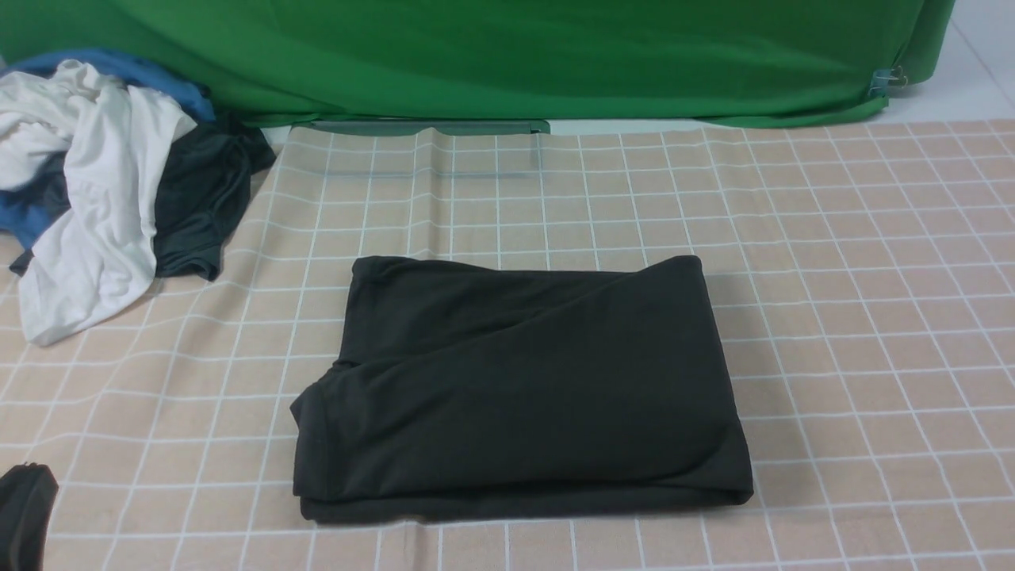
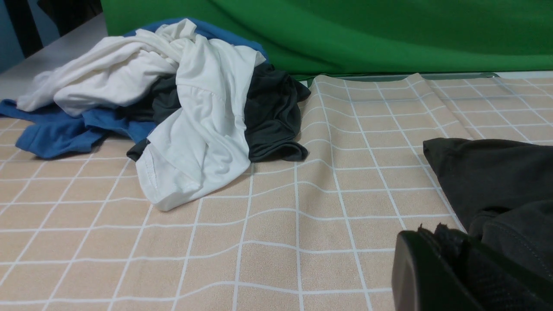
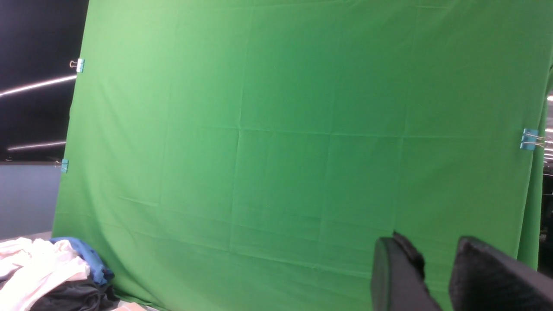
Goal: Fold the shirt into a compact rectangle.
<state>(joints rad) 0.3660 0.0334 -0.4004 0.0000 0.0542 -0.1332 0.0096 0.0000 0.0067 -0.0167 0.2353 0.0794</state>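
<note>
The shirt [image 1: 515, 388] lies folded into a dark rectangle in the middle of the checked tablecloth, with a sleeve hem showing at its left side. In the left wrist view the shirt [image 2: 497, 181] lies just past my left gripper [image 2: 432, 231], whose fingers are pressed together, shut on nothing. That left gripper [image 1: 28, 476] shows at the front left corner, well clear of the shirt. My right gripper [image 3: 432, 250] is raised and faces the green backdrop, open with nothing between its fingers; it does not appear in the front view.
A pile of white, blue and dark teal-grey clothes [image 1: 103, 182] lies at the back left of the table. The green backdrop [image 1: 507, 55] hangs along the far edge. The checked tablecloth [image 1: 872, 317] is slightly creased.
</note>
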